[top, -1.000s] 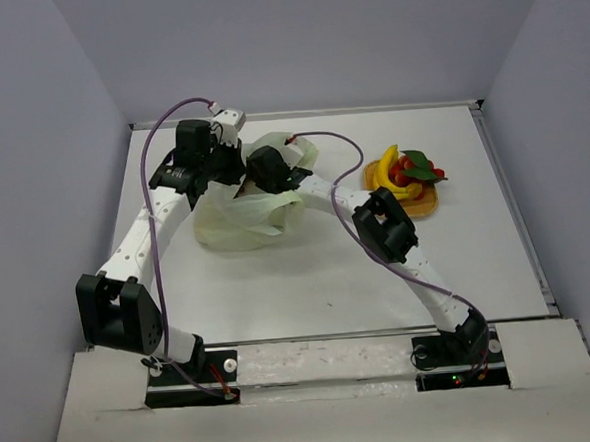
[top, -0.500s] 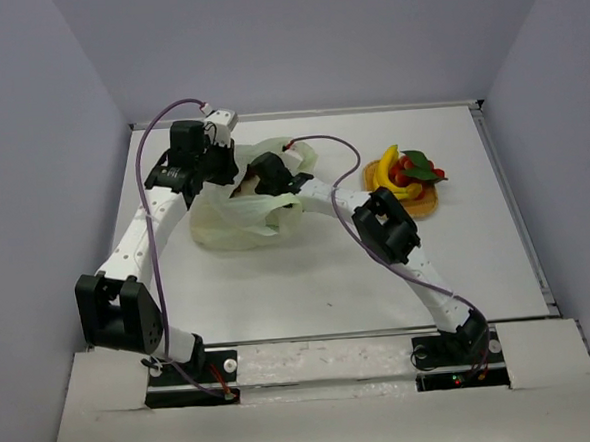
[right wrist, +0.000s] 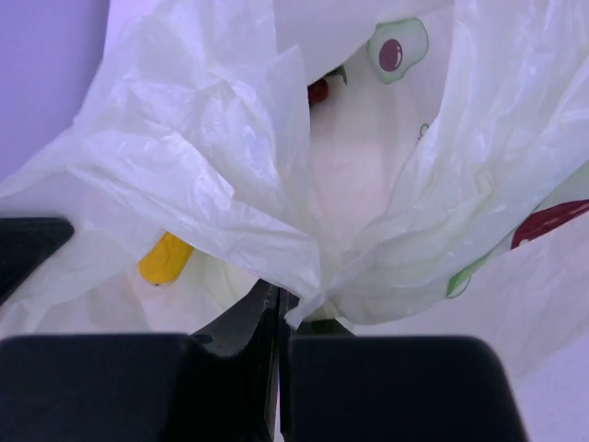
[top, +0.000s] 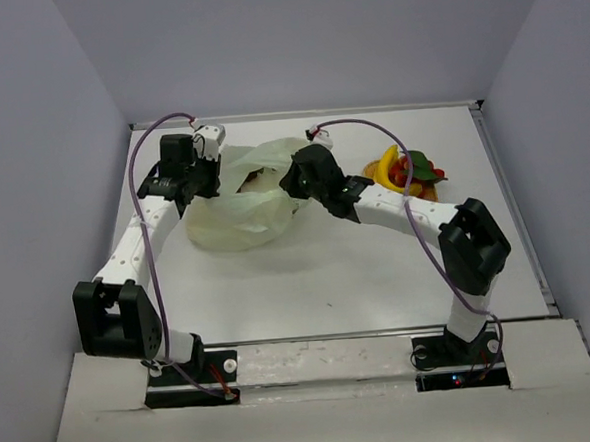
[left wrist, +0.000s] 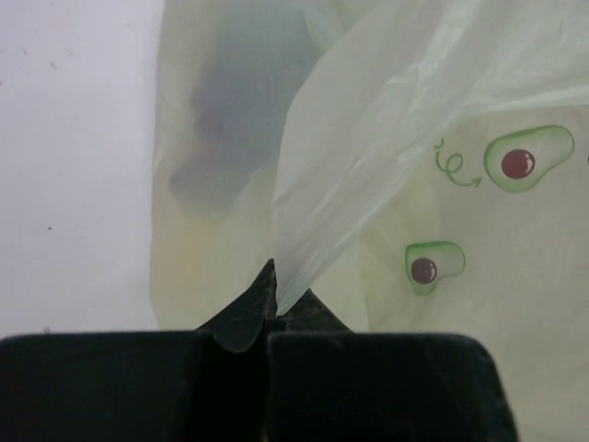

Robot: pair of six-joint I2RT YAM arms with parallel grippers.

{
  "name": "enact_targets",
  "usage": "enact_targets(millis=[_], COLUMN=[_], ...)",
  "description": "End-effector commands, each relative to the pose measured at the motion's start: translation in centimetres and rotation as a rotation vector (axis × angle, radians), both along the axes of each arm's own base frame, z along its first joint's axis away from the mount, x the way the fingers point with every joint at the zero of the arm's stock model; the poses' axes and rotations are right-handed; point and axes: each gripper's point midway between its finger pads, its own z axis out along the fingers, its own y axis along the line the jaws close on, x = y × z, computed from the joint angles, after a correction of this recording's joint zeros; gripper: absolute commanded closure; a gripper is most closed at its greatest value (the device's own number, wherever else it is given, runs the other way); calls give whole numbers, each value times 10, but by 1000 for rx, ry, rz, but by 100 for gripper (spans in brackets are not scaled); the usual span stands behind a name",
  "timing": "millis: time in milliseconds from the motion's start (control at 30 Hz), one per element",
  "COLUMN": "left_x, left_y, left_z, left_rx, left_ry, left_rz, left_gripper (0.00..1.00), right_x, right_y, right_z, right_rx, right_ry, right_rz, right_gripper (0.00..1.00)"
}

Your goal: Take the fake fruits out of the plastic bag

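- Top view: a large pale green-white, crinkly, translucent plastic bag [top: 239,206] lies on the white table [top: 329,279], left of centre. The left hand [top: 214,176] meets the bag's left upper edge and the right hand [top: 291,183] meets its right upper edge, with the bag's mouth between them. Well to the right, apart from the bag, sits a pile of glossy plastic fruits [top: 404,167]: yellow bananas and red pieces with green leaves.
- Left wrist view: the left hand is clenched on a thin fold of the plastic bag, and the film fans upward from the closed tips. Green avocado prints [left wrist: 527,158] mark the film. A dark blurred shape [left wrist: 221,120] shows through it; I cannot tell what it is.
- Right wrist view: the right hand is pinched tight on a gathered fold of the bag. Behind the film lie a yellow oblong piece [right wrist: 166,260] and a small red piece [right wrist: 317,90].
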Motion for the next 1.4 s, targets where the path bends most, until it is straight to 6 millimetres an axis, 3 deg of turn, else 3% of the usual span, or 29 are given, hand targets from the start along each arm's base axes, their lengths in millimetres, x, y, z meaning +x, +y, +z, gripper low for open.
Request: enact_targets(millis=[0, 133, 333, 533, 667, 800, 833, 867, 933, 967, 1033, 1067, 1100, 1133, 1167, 1200, 1300, 1367], left_x=[-18, -42, -68, -83, -106, -105, -104, -103, -101, -101, -101, -101, -99, -99, -98, -98, -98, -98], left_y=[-10, -55, -91, -99, -119, -112, -110, -110, -113, -114, -117, -118, -116, -116, -117, -117, -120, -121], left_z=[18, 42, 89, 93, 111, 95, 88, 86, 89, 91, 91, 88, 84, 83, 82, 82, 82, 83], left_rx=[7, -50, -126, -118, -115, -64, -58, -61, -77, -90, -102, -102, -93, -93, -92, -94, -106, -111], left_ry=[-48, -59, -94, -97, -139, -142, -130, -123, -129, -128, -122, -116, -110, -109, -106, -105, -101, -104], left_rz=[-113, -301, -398, -440, -557, -552, -543, -536, -533, -533, -539, -540, -535, -535, -535, -535, -543, -548], left_gripper=[100, 100, 100, 100, 100, 100, 100, 100, 100, 100, 100, 100, 100, 100, 100, 100, 100, 100], right_x=[-2, -1, -36, -59, -59, -43, -37, -27, -14, 0, 11, 25, 34, 32, 37, 37, 41, 46], right_y=[-6, 21, 73, 83, 81, 83, 82, 76, 73, 61, 50, 46, 40, 37, 37, 35, 34, 29], right_z=[8, 9, 22, 36, 27, -6, -20, -23, -23, -24, -46, -35, -44, -61, -58, -72, -75, -88], right_rx=[18, 89, 162, 241, 274, 257, 253, 236, 200, 167, 80, 80, 34, -9, -19, -61, -86, -118], right_ry=[-68, -60, -93, -124, -111, -67, -41, -54, -57, -77, -54, -78, -73, -48, -56, -44, -55, -42], right_rz=[31, 113, 232, 226, 163, 68, 25, -40, -115, -193, -258, -309, -348, -348, -366, -370, -384, -401], right_gripper=[99, 98, 98, 98, 95, 82, 72, 65, 41, 34, 19, 16, 12, 11, 10, 7, 6, 5])
